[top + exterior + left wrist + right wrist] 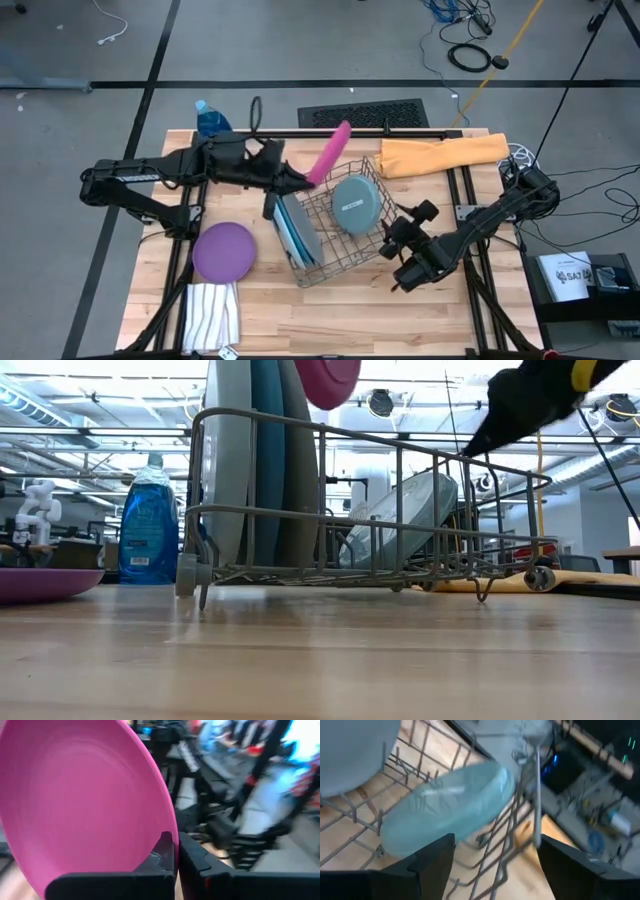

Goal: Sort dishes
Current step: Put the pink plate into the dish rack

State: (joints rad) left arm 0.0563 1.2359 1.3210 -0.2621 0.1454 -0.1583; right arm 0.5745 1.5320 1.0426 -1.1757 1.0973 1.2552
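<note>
My left gripper (303,180) is shut on the magenta plate (331,152), which stands on edge in the air over the wire dish rack (345,262). The grey, light blue and dark blue plates (296,231) stand on edge in the rack's left end. The pale teal plate (356,203) leans inside the rack. The purple plate (223,250) lies flat on the table left of the rack. My right gripper (396,240) is open and empty just outside the rack's right end, facing the pale teal plate (450,810). My left gripper pinches the magenta plate's rim (171,838) between its two fingers, at the plate's lower edge nearest the arm. The fingers come from the table's left. The plate is lifted clear, on edge, slanting up toward the far right above the rack.
A striped white cloth (212,315) lies at the near left corner. An orange cloth (440,155) lies at the far right. A blue soap bottle (210,120) stands at the far left edge. Bare wood lies in front of the rack.
</note>
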